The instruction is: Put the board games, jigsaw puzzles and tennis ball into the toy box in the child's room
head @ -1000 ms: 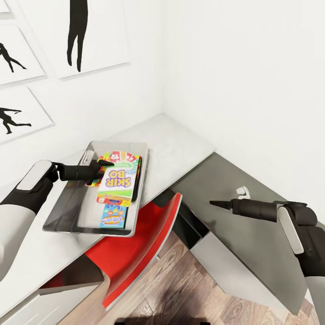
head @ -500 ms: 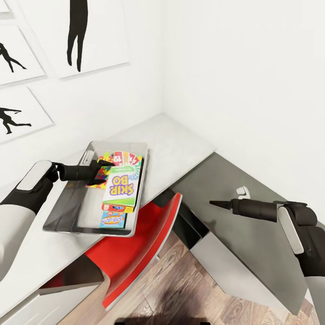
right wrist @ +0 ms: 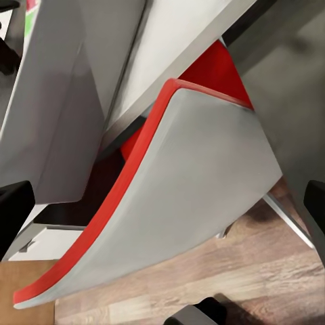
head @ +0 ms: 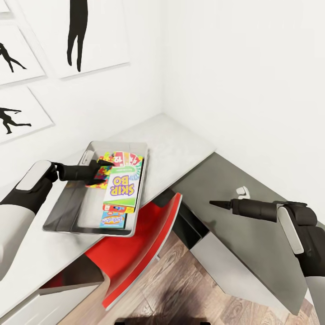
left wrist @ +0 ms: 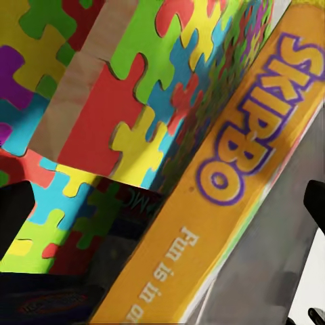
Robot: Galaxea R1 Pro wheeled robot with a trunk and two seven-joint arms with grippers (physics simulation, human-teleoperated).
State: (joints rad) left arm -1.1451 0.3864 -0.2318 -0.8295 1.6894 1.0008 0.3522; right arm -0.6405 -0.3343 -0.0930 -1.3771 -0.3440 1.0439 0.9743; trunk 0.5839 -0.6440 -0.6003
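Toy box (head: 67, 212) sits on the pale desk (head: 180, 149), holding a Skip-Bo board game (head: 121, 185) and a jigsaw puzzle (head: 100, 175). Left gripper (head: 104, 164) hovers released over them; right gripper (head: 215, 204), released, hangs above the dark top.

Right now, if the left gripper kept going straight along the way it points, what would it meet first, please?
Most likely the jigsaw puzzle lying in the toy box, right ahead of the left gripper; the SKIP BO board game lies just beside that line.
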